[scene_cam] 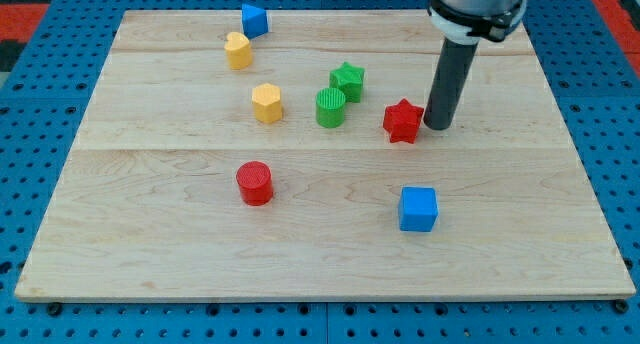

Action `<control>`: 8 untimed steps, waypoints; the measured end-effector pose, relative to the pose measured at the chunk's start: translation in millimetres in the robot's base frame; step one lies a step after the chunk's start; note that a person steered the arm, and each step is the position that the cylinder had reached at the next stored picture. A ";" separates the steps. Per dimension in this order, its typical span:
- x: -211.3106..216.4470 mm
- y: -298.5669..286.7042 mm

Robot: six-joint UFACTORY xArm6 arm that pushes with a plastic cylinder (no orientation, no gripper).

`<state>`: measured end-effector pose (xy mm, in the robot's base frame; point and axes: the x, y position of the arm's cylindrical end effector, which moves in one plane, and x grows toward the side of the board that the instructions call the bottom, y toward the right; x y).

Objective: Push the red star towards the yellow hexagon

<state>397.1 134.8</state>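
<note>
Pale wooden board (330, 254) on blue pegboard. No claw here, only a rod: my tip (437, 127) just beside the red star (402, 121), on its right, touching or nearly so. Yellow hexagon (267, 102) well to the left, with green cylinder (331, 107) and green star (348, 81) between. Best pushing leftward, slightly low, skirting the green cylinder, correcting drift early.
</note>
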 end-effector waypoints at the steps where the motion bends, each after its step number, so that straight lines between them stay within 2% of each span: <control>1: -47.8 7.4; 3: 14.5 -31.8; 4: 20.2 -60.9; 5: 19.2 2.1; 7: 67.3 -39.8; 8: 39.5 -75.0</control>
<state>436.6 59.8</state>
